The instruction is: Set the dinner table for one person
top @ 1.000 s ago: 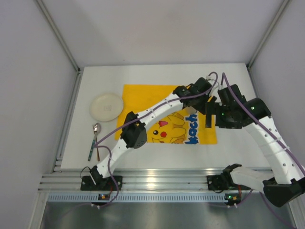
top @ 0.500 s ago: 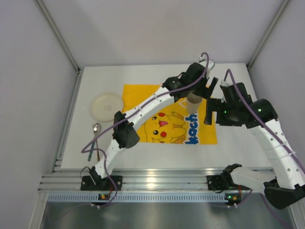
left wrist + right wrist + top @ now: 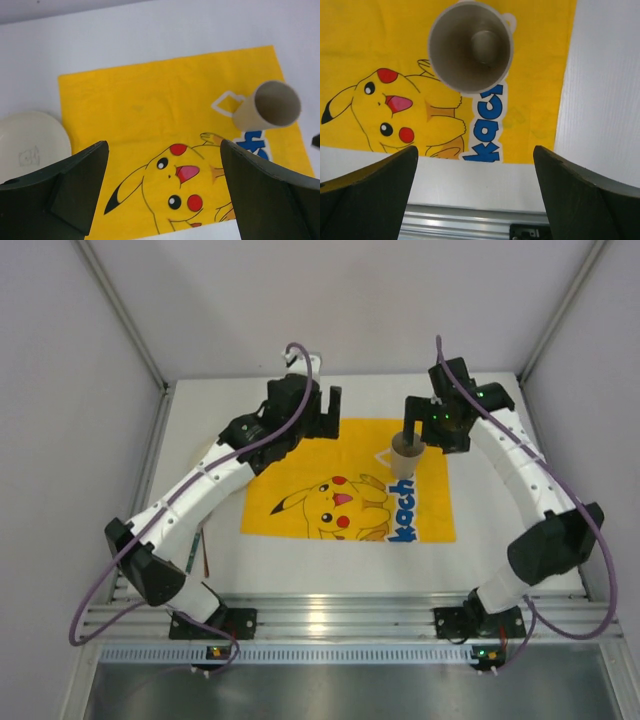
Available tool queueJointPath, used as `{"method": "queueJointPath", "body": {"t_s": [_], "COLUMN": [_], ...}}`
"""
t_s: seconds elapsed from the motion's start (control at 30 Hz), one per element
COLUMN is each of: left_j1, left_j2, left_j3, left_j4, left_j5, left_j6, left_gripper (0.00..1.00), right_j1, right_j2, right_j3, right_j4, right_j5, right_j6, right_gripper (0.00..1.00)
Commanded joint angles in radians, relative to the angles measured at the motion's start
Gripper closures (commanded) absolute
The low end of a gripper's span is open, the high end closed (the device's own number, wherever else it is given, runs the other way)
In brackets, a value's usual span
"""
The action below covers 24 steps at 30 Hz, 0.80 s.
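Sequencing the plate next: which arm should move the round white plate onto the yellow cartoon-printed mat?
Left. The round white plate lies off the yellow cartoon-printed mat's left edge, close to the left end effector. The right end effector hangs over the tan paper cup on the mat's opposite side.

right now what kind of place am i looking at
Likely a robot lab test cell: left arm and right arm bolted to an aluminium rail, plain white walls enclosing the dinner table.
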Motion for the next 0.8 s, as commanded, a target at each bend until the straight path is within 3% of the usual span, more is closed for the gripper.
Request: {"method": "queueJointPath", "body": {"t_s": [0.0,0.1,0.3,0.4,0.43,0.5,0.53,0.6,0.63,0.73,0.77], "left_j1": [0.018,0.071,0.370,0.491,0.531,0.573,0.620,0.668,0.712,0.778,0.783], "left_j2": [-0.112,-0.206,-0.341,-0.358,-0.358,-0.354,-0.341,-0.337,-0.335,-0.306,-0.292], "left_j3": [-0.163,-0.281,-0.531,-0.614,-0.647,-0.677,-0.706,-0.739,-0.769,-0.788,-0.785], "left_j4": [-0.028,-0.051,-0.048,-0.035,-0.027,-0.021,-0.009,0.019,0.054,0.082,0.090], "left_j5": [-0.034,-0.027,0.131,0.173,0.196,0.219,0.252,0.283,0.317,0.329,0.319], "left_j6": [-0.037,-0.076,-0.180,-0.192,-0.195,-0.225,-0.241,-0.281,-0.289,-0.292,-0.277], "left_gripper": [0.01,0.02,0.02,0.02,0.01,0.02,0.02,0.03,0.02,0.03,0.04], "right_j1": [-0.069,-0.095,-0.101,-0.100,-0.101,-0.101,-0.101,-0.101,-0.101,-0.100,-0.101], "right_j2": [0.128,0.268,0.437,0.486,0.492,0.507,0.511,0.520,0.520,0.520,0.520], "right_j3": [0.141,0.250,0.326,0.340,0.340,0.343,0.344,0.354,0.355,0.369,0.373], "right_j4": [0.076,0.053,0.074,0.076,0.082,0.080,0.079,0.074,0.067,0.054,0.050], "right_j5": [0.058,0.097,0.065,0.052,0.050,0.055,0.056,0.064,0.064,0.073,0.076], "right_j6": [-0.028,-0.033,-0.049,-0.051,-0.052,-0.051,-0.054,-0.056,-0.062,-0.071,-0.074], "right_gripper": [0.02,0.05,0.13,0.26,0.40,0.51,0.65,0.74,0.84,1.00,1.00]}}
